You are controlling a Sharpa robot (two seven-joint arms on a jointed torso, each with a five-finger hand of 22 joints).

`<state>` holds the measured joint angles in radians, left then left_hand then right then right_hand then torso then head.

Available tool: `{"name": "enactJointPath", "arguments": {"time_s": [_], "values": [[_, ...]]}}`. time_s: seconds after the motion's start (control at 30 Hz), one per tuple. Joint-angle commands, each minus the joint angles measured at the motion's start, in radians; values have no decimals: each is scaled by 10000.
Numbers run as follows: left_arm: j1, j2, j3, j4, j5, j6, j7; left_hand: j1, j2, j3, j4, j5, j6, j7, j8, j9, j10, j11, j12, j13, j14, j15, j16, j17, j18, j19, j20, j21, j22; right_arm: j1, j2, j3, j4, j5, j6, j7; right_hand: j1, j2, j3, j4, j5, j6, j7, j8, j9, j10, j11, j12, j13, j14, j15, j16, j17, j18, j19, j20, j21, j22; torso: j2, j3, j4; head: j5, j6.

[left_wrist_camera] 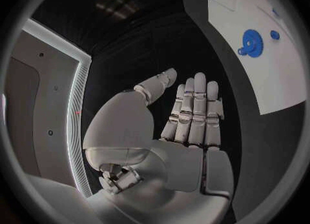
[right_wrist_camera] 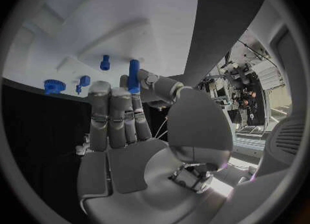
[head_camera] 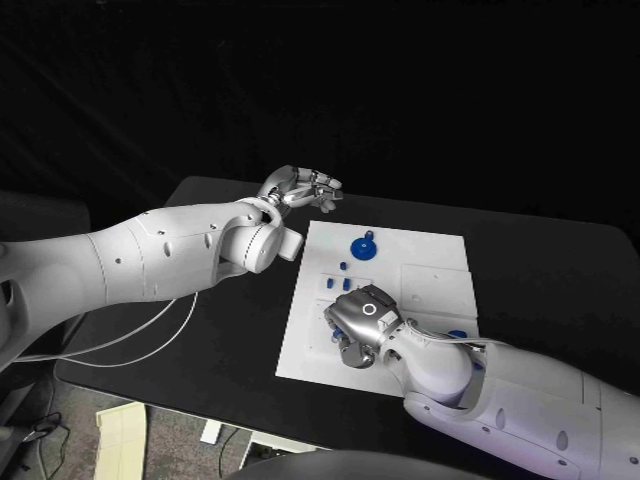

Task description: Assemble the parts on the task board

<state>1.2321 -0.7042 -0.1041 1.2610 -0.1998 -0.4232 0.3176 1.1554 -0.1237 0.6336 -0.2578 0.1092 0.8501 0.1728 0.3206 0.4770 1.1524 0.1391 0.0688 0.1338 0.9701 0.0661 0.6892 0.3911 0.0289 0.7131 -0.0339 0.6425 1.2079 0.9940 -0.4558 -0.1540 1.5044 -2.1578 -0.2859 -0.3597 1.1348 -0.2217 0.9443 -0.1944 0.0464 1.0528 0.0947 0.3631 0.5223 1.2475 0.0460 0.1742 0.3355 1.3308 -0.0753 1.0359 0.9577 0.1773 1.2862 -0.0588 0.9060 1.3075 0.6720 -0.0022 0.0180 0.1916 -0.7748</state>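
The white task board (head_camera: 407, 262) lies in the middle of the black table. A blue gear (head_camera: 365, 246) sits near its far end, with small blue parts (head_camera: 346, 266) just nearer than it. My right hand (head_camera: 361, 326) is low over the board's near left part. In the right wrist view it pinches an upright blue peg (right_wrist_camera: 134, 76) between thumb and fingertip, and another blue peg (right_wrist_camera: 105, 62) stands on the board (right_wrist_camera: 129, 7) beyond. My left hand (head_camera: 299, 188) hovers past the board's far left corner. Its fingers (left_wrist_camera: 194, 110) are straight and hold nothing; the gear (left_wrist_camera: 250, 41) lies off to its side.
A raised white block (head_camera: 438, 285) takes up the board's right half, and a blue piece (head_camera: 457, 334) shows beside my right forearm. White cables (head_camera: 126, 345) hang off the table's left edge. Bare black table (head_camera: 565, 270) lies right of the board.
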Motion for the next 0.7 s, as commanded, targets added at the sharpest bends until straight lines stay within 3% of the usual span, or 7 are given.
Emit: {"name": "enactJointPath", "arguments": {"time_s": [0.03,0.7], "values": [[15,11,9,32,-38,112,84,8,64,-54,0,-48,-71,-27,49,-17,-11,15,49,-14,91,3,-39,13,109,49,8,-42,18,1,16,-4,1,-54,310,33,10,-56,56,-13,46,83,16,36,16,805,-187,35,3,-46,-86,40,-12,845,-23,-74,55,182,4,6,0,13,-23],[16,22,9,21,-45,105,79,20,63,-51,-3,-47,-71,-28,53,-21,-14,16,48,-17,94,2,-53,30,110,50,7,-51,25,4,6,-5,86,22,227,108,-2,-47,56,-21,45,87,13,40,40,804,-193,55,66,-49,-92,50,-13,845,-24,-76,62,185,3,20,-7,49,-65]]}}
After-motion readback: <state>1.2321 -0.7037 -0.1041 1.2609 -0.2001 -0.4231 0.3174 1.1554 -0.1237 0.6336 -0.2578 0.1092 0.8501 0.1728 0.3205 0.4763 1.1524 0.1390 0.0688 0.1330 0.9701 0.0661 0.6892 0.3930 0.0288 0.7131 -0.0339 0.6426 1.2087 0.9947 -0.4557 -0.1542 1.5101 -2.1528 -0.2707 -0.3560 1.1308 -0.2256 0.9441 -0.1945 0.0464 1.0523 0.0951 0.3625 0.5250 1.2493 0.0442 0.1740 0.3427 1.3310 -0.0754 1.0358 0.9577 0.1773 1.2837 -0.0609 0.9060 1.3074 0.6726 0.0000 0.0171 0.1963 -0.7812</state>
